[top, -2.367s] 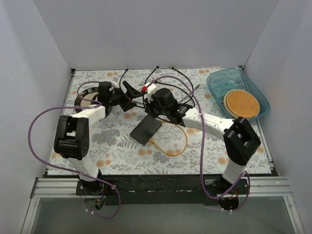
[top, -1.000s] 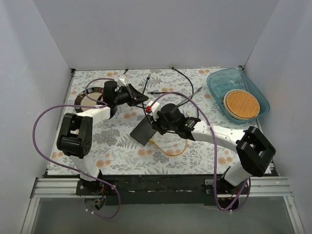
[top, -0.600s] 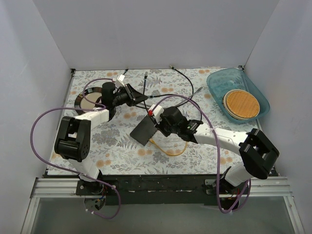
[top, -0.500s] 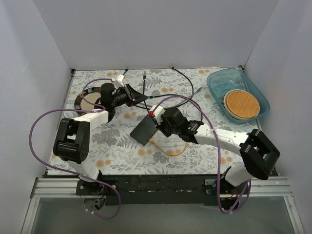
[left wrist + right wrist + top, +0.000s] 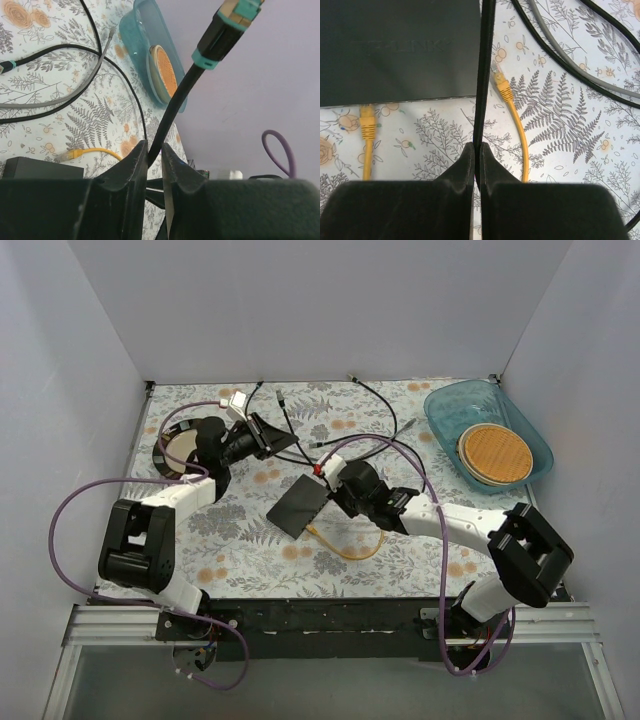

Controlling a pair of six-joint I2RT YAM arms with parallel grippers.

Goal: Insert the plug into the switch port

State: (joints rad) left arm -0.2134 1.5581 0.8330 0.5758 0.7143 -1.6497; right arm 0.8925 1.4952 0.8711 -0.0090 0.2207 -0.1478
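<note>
The left end effector [image 5: 154, 150] had swung leftward, clamping the cable [image 5: 174, 112] below its plug [image 5: 226, 31]; the right end effector [image 5: 476, 152] pinched cable beside the switch [image 5: 395, 50] on the desk [image 5: 230, 530]. Gripping nearer the plug should steady insertion.

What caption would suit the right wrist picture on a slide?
Right gripper shut on a black cable beside the switch, a yellow cable lying alongside.
</note>
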